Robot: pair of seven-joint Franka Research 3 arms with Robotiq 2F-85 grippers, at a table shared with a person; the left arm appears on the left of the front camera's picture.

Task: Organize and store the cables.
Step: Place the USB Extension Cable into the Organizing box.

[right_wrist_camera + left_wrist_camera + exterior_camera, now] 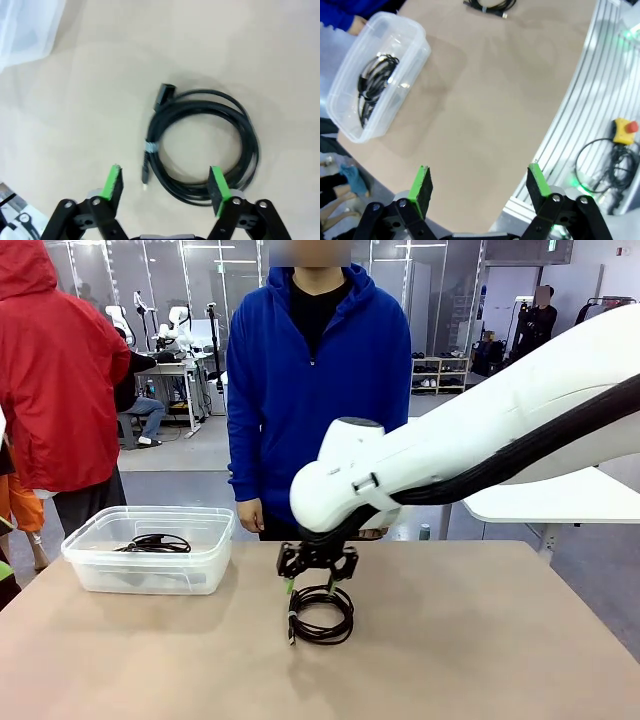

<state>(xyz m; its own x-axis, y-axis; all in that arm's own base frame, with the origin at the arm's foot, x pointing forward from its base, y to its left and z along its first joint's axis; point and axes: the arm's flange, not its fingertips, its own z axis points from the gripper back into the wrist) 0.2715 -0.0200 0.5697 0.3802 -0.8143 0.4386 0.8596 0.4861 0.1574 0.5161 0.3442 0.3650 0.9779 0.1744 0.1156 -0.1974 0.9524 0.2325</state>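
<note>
The right gripper (165, 182) hangs wide open, empty, right over the coiled cable (200, 145) lying mid-table. 1 cable (152, 542) sits in the bin (90, 575) to the left. The left gripper (480, 187), also open and empty, is much farther off.

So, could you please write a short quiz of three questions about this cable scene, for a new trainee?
1. True or false: the clear bin already has a black cable in it.
2. Where is the coiled cable that is outside the bin?
A. held in the person's hand
B. flat on the table, below the right hand
C. hanging over the bin's rim
3. Fill in: the fingers of the left hand stand ____, with nothing between them.

Key
1. True.
2. B. In the right wrist view the coil lies on the table, and the open green pads do not grip it.
3. Open (wide apart).
</note>
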